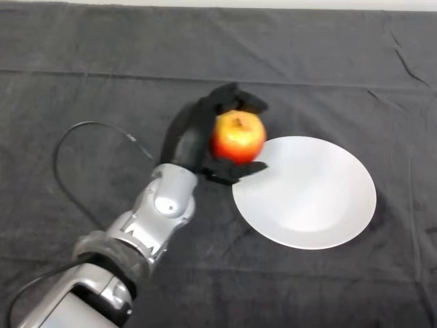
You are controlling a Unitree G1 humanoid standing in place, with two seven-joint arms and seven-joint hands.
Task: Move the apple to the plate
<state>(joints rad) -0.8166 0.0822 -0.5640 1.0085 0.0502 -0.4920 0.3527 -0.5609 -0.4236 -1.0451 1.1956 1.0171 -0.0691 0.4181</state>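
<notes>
A red and yellow apple [238, 137] sits in my left hand [194, 133], stem side up. The black fingers curl over its far side and the thumb wraps under its near side, so the hand is shut on the apple. The apple is held just past the left rim of the white plate [311, 195], which lies on the dark cloth at centre right. Whether the apple touches the cloth is hidden by the hand. My silver-grey forearm [164, 201] runs in from the lower left.
A dark cloth [82, 82] covers the whole table, with creases at the far side and the right. Nothing lies on the plate.
</notes>
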